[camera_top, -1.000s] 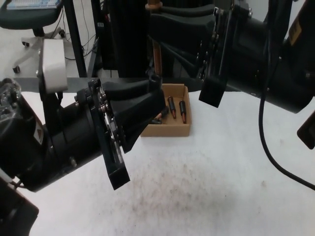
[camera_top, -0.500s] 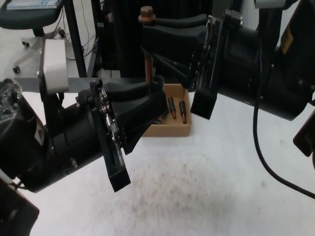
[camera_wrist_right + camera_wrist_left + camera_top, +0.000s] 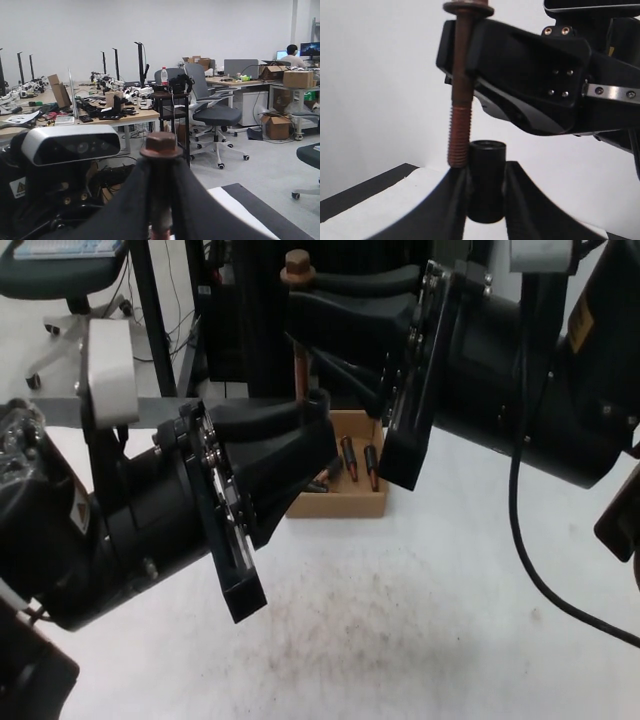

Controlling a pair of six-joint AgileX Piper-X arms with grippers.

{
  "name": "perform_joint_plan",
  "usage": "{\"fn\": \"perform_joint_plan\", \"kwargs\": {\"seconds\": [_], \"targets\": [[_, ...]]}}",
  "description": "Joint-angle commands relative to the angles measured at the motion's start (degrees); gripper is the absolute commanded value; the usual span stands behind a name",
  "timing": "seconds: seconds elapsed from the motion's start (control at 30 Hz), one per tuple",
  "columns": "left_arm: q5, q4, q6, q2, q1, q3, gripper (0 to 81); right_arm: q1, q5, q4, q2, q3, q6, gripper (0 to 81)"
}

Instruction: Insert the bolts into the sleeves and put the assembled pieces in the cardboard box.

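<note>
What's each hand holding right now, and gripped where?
Left hand: black sleeve, gripped by its lower sides. Right hand: bolt, gripped on the upper shank below the head.

A copper-coloured threaded metal bolt (image 3: 459, 125) with a flanged hex head stands upright, clamped high on its shank by the right gripper (image 3: 161, 172). Its threaded tip hangs just beside the top rim of a short black cylindrical sleeve (image 3: 487, 155), not inside it. The sleeve is held upright in the left gripper (image 3: 487, 172). Near the far edge of the white desk (image 3: 420, 620) sits an open brown cardboard box (image 3: 338, 506) holding several dark sleeved pieces with reddish ends (image 3: 349, 456).
</note>
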Motion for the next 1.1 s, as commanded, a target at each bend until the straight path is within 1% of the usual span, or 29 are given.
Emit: {"fn": "perform_joint_plan", "kwargs": {"seconds": [0.0, 0.17, 0.57, 0.73, 1.07], "targets": [[-0.40, 0.86, -0.42, -0.41, 0.01, -0.43, 0.3, 0.02, 0.76, 0.10, -0.08, -0.99, -0.49, 0.8], [-0.41, 1.80, -0.42, -0.41, 0.01, -0.43, 0.3, 0.02, 1.68, 0.10, -0.08, -2.19, -1.76, 0.8], [-0.66, 1.44, -0.42, -0.41, 0.01, -0.43, 0.3, 0.02, 1.68, 2.50, -0.08, -3.07, -1.75, 0.8], [-5.48, 0.89, -0.42, -0.41, 0.01, -0.43, 0.3, 0.02, 1.68, 3.09, -0.08, -3.07, -2.41, 0.8], [-5.67, 0.89, -0.42, -0.41, 0.01, -0.43, 0.3, 0.02, 1.68, 3.09, -0.08, -3.07, -2.41, 0.8]]}}
